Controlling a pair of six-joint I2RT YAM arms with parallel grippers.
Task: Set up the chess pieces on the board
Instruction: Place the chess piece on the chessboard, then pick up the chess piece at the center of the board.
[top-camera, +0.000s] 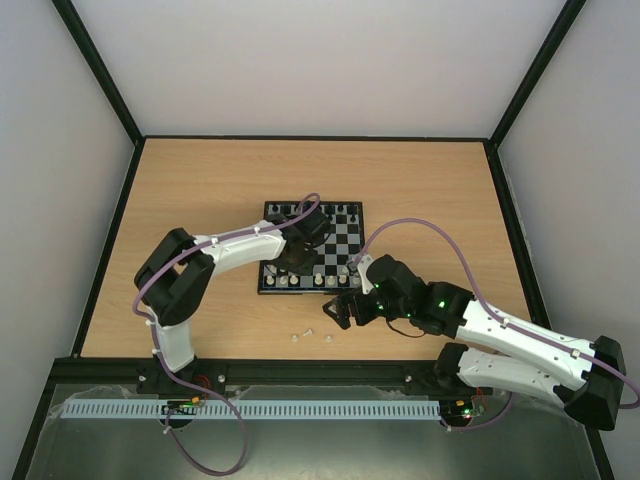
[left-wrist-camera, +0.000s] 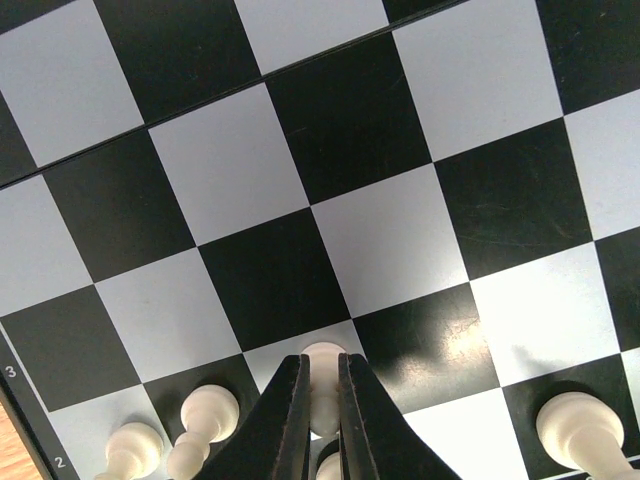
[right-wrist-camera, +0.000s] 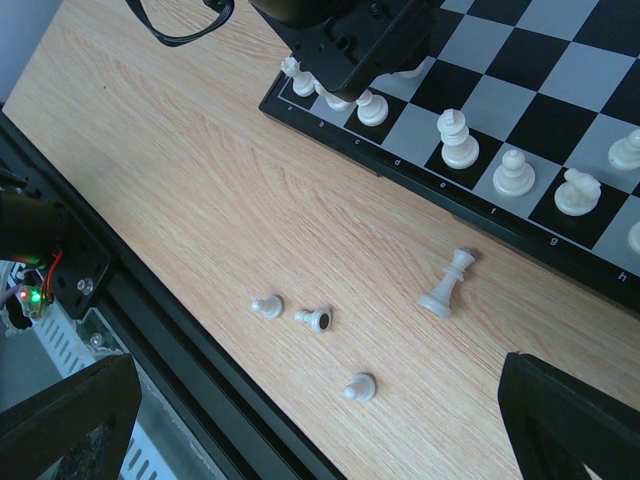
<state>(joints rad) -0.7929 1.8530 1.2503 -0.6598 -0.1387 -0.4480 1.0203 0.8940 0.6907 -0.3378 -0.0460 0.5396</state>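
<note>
My left gripper (left-wrist-camera: 322, 362) pinches a white chess piece (left-wrist-camera: 322, 400) at the board (left-wrist-camera: 400, 230); my right gripper (right-wrist-camera: 320, 400) gapes wide above four loose white pieces (right-wrist-camera: 445, 285) on the table (right-wrist-camera: 200, 200)

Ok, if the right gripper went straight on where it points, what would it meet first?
Probably the loose white pawn on the table between its open jaws, or bare wood beside it; depth is unclear.
</note>
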